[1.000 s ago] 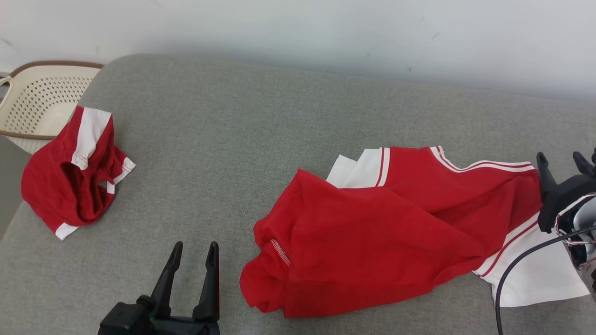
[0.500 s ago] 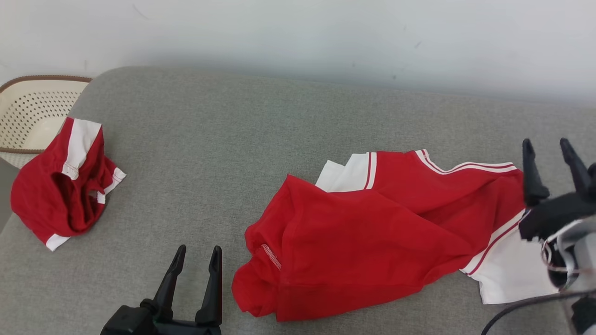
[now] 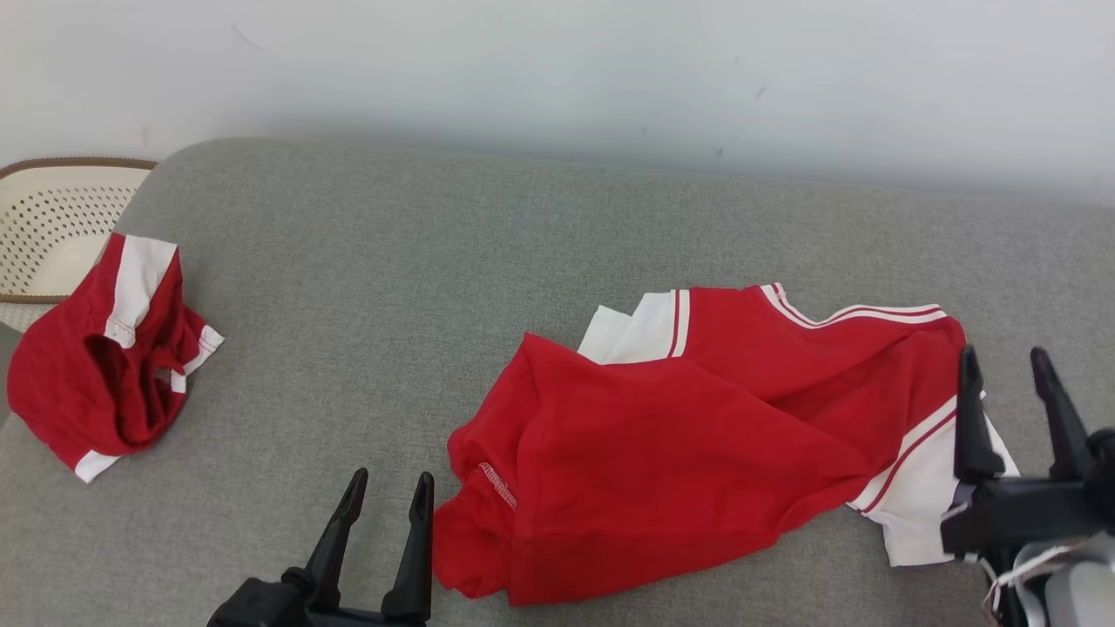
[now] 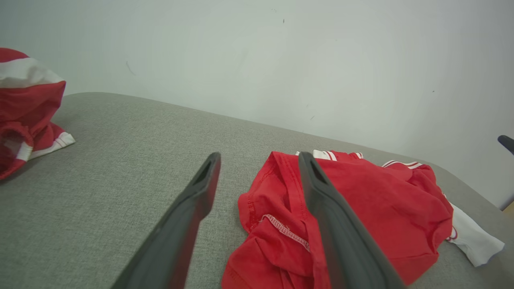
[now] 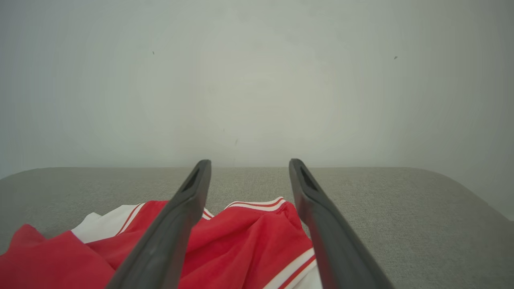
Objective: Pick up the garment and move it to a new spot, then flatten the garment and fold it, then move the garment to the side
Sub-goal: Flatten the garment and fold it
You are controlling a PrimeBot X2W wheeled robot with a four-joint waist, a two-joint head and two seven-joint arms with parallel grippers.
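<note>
Far left: cream perforated basket (image 3: 48,213) with a brown rim, just off the edge of the grey padded surface (image 3: 392,287).

Next to it, at the surface's left edge: small red-and-white bundle (image 3: 100,374), crumpled, white bands showing. The left wrist view has it at the left edge too (image 4: 24,100).

Lower left of centre: left claw (image 3: 392,477), fingers apart, nothing between them. It sits just beside the near-left hem of the red garment (image 3: 679,435). In the left wrist view (image 4: 260,156) its right finger overlaps the red cloth (image 4: 373,200); cannot tell whether it touches.

Centre to right: the red garment lies on the padded surface, rumpled and not flat. A red fold lies over the middle. White panels with red stripes show at the far side and at the right end. A stitched label strip shows near the near-left corner. It is well apart from the small bundle.

Right: right claw (image 3: 1003,354), fingers spread wide and gripping nothing. It is at the garment's right end, its left finger overlapping the white sleeve edge. In the right wrist view (image 5: 249,162) the red cloth and white striped trim (image 5: 249,241) show between and below the fingers. Contact unclear.

Behind everything: plain pale wall (image 3: 557,70).
</note>
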